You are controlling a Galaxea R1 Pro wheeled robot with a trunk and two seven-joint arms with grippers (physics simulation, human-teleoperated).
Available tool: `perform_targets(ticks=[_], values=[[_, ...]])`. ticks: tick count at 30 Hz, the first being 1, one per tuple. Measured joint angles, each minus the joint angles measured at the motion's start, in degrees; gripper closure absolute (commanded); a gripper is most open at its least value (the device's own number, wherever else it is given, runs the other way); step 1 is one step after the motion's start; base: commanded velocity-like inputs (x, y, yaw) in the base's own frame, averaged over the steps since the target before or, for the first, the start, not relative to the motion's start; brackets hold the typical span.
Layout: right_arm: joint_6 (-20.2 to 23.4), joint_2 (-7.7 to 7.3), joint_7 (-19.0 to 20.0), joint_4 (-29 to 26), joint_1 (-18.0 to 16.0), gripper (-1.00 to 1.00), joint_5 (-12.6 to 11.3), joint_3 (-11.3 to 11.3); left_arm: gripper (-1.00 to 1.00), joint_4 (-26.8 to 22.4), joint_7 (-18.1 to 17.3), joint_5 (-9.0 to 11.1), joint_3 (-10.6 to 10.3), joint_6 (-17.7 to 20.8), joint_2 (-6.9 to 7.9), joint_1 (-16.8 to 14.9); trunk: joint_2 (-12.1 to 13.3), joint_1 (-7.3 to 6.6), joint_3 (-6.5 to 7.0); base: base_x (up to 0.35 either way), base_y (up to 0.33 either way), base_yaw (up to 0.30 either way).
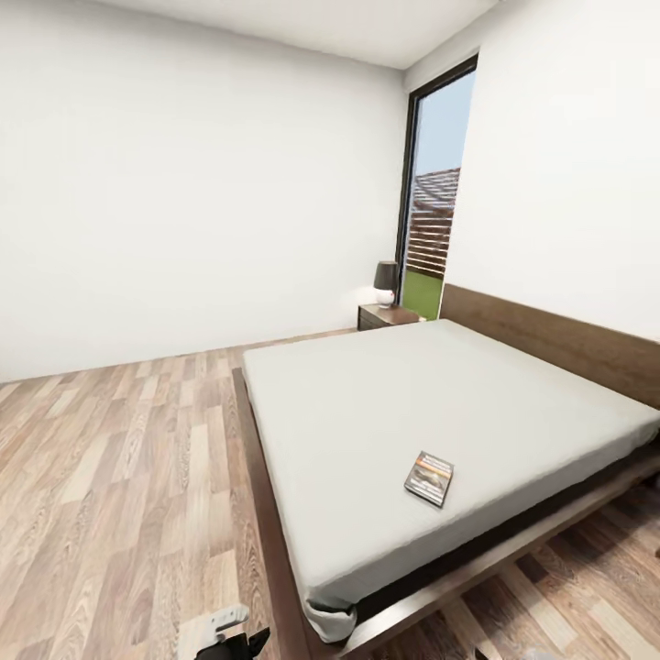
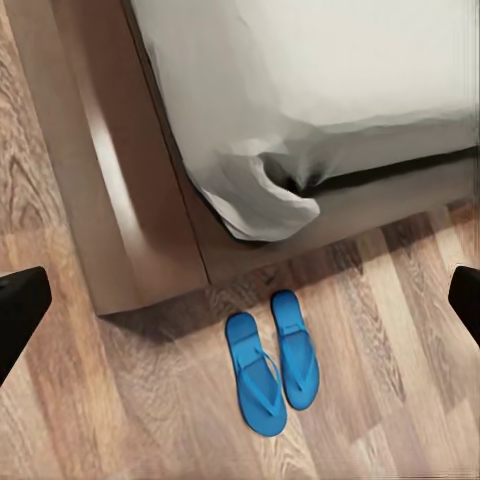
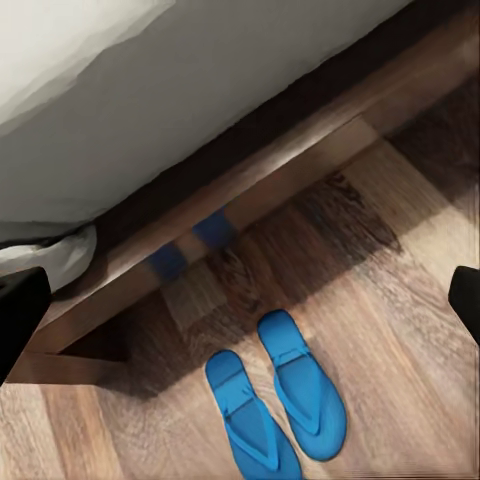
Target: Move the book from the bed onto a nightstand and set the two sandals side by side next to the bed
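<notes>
Already paired, the two sandals lie side by side on the wood floor just beside the bed corner, so that half of the task looks done. Left to do: the book rests on the grey mattress, well apart from the nightstand by the window. Both arms hang over the sandals, the left tool and right tool spread wide, holding nothing.

Left hand is wide open, its dark fingertips sitting way out at opposite edges of the wrist view. Right hand is the same, spread wide, pointing down. Part of the left arm shows low in the head view.
</notes>
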Motion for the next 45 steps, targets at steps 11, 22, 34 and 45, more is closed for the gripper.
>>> perform_targets(ticks=[11, 22, 34, 45], values=[[-0.03, 0.00, -0.19, 0.03, 0.00, -1.00, 0.00, 0.08, -1.00, 0.00, 0.02, 0.01, -0.01, 0.00, 0.00, 0.00, 0.00, 0.00, 0.00, 0.000, 0.000, -0.284], [-0.05, 0.01, -0.24, 0.02, 0.00, -1.00, 0.00, 0.08, -1.00, 0.07, 0.18, -0.45, -0.31, -0.13, -0.91, 0.03, 0.00, 0.00, 0.00, 0.000, 0.000, -0.285], [-0.03, 0.01, -0.33, -0.02, 0.00, -1.00, -0.10, 0.07, -1.00, 0.10, 11.75, -15.57, -0.40, -0.58, -3.71, 1.34, 0.00, 0.00, 0.00, 0.000, 0.000, -0.285], [0.03, -0.02, -0.42, -0.03, -0.01, -1.00, -0.17, -0.07, -1.00, 0.10, 12.97, -16.08, -0.38, -0.63, -3.74, 1.38, 0.00, 0.00, 0.00, 0.000, 0.000, -0.285]])
